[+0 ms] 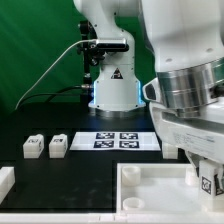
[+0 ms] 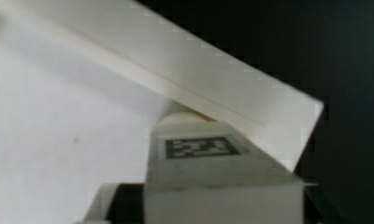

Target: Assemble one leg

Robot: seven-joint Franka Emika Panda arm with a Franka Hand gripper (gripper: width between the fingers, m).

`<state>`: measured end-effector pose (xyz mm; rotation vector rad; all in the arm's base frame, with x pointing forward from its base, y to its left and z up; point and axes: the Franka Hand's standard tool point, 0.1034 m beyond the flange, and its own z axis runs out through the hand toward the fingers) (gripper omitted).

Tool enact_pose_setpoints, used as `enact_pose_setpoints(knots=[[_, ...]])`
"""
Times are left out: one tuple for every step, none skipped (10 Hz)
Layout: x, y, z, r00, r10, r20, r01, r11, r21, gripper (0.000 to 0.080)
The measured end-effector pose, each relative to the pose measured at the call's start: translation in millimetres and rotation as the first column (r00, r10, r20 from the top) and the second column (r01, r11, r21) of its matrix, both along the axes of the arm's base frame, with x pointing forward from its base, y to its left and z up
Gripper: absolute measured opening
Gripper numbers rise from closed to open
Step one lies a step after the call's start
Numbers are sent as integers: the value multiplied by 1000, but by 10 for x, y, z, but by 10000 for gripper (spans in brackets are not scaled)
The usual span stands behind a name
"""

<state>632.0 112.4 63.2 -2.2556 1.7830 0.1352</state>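
My gripper (image 1: 205,172) is at the exterior view's lower right, shut on a white leg (image 1: 211,183) whose black-and-white tag faces out. It holds the leg over the right corner of the large white square panel (image 1: 150,190). In the wrist view the leg (image 2: 202,148) sits between the jaws, its tag visible, with its tip against an edge of the panel (image 2: 77,120). Whether the leg is seated in a corner recess is hidden. Two more legs (image 1: 33,147) (image 1: 57,146) lie on the black table at the left.
The marker board (image 1: 115,140) lies flat behind the panel. The arm's base (image 1: 112,85) stands at the back centre. A white part (image 1: 5,181) shows at the left edge. Green backdrop behind.
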Motion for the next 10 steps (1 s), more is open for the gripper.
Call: enact_pose_setpoints(knots=[[-14, -6, 2, 982, -186, -28, 187, 981, 43, 297], [-13, -2, 1, 968, -248, -45, 250, 967, 55, 297], [-14, 0, 1, 973, -226, -38, 228, 972, 54, 297], [-15, 0, 0, 977, -213, -33, 214, 975, 53, 297], [-17, 4, 1, 989, -150, -14, 150, 988, 48, 297], [-16, 5, 5, 998, -64, 10, 63, 997, 37, 343], [1, 6, 34, 993, 108, 45, -109, 994, 9, 546], [15, 34, 67, 957, 279, 78, -277, 960, -37, 546], [9, 83, 83, 917, 388, 89, -382, 921, -75, 618], [8, 65, 69, 866, 488, 109, -479, 872, -97, 640]])
